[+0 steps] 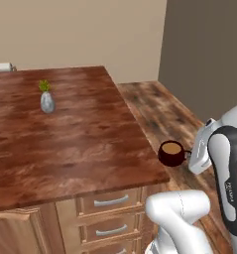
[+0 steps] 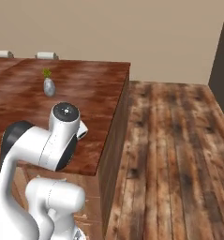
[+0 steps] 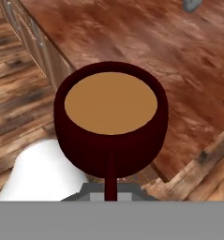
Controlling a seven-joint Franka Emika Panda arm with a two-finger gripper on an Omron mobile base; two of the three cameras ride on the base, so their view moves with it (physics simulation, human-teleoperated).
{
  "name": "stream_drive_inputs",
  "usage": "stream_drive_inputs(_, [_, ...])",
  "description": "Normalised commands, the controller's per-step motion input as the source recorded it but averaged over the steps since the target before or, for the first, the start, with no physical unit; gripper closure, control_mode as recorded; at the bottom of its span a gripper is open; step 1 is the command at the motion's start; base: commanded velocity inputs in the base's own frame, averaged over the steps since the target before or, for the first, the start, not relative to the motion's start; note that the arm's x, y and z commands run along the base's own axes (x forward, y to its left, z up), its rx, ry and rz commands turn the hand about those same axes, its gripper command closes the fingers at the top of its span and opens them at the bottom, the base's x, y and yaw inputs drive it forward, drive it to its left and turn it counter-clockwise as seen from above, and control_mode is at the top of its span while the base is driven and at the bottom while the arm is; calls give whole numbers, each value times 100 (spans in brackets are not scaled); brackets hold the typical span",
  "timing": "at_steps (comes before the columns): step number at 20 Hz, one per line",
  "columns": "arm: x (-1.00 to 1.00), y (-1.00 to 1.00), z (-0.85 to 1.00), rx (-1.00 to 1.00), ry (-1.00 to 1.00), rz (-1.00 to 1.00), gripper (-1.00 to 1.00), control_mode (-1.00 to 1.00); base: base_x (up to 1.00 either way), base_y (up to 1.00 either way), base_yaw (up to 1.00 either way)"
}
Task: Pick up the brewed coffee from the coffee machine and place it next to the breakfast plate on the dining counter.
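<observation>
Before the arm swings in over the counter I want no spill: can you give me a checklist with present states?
1. Mug held by the gripper at its handle: ok.
2. Mug upright, coffee level below the rim: ok.
3. Mug over the dining counter: not ok, it hangs beside the corner, over the floor.
4. Breakfast plate located: cannot tell.
5. Small vase far from the mug: ok.

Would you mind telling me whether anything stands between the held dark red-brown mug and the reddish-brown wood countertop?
Nothing visible does. The dark red-brown mug hangs in the gripper just off the corner of the reddish-brown wood countertop. A small grey vase stands far back on it.
</observation>
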Motion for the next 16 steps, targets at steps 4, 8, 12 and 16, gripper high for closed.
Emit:
stream_drive_inputs(4, [0,0,0,0,0,0,100,100,0,-100,21])
stream_drive_inputs(8, [0,0,0,0,0,0,100,100,34,-100,21])
stream_drive_inputs(12, [0,0,0,0,0,0,100,100,92,-83,28])
stream_drive_inputs(16, [0,0,0,0,0,0,100,100,100,-59,31])
